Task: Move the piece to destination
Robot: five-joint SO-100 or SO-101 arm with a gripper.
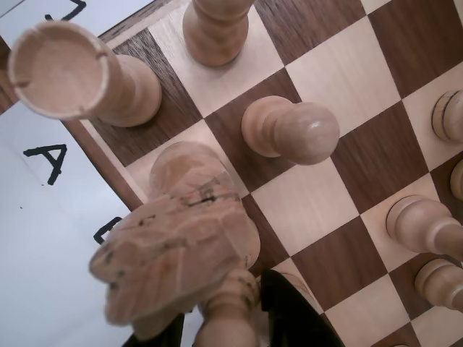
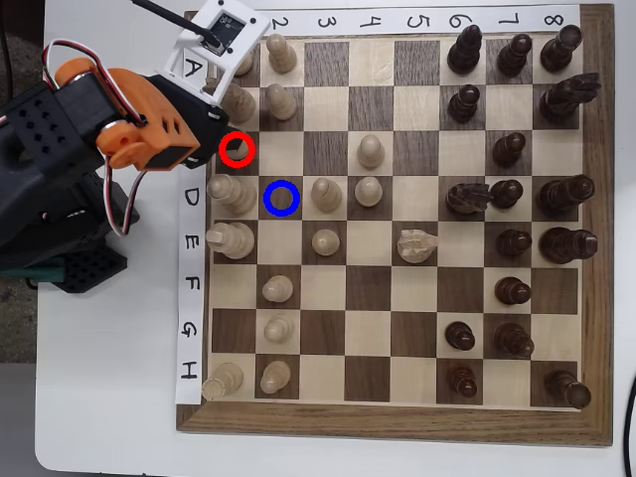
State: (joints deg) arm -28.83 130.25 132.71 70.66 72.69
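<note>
Gripper (image 1: 230,329): at the lower edge of the wrist view, dark fingers (image 1: 293,311) set close on either side of a slim pale stem; narrow opening, firm contact not to be told, since a knight covers much of it.
Piece (image 1: 228,303): directly between the fingers, upright, light tan; in the overhead view inside the red ring (image 2: 238,149), mostly hidden under the gripper's tip.
Destination (image 2: 282,197): dark square ringed in blue, one square diagonally away from the gripper's tip, toward the lower right in the overhead view; bare of pieces.
Knight (image 1: 177,246): light wood, just ahead of the gripper in the wrist view, blurred, hiding part of the base of the piece.
Rook (image 1: 65,72): further ahead and to the left in the wrist view, on the corner dark square.
Pawn (image 1: 289,130): light, ahead and to the right of the gripper, on a dark square, apart from the fingers.
Board (image 2: 393,422): wooden, light pieces on the gripper's side, dark pieces along the far side.
Arm (image 2: 139,124): orange and black, reaching in from the left of the overhead view.
</note>
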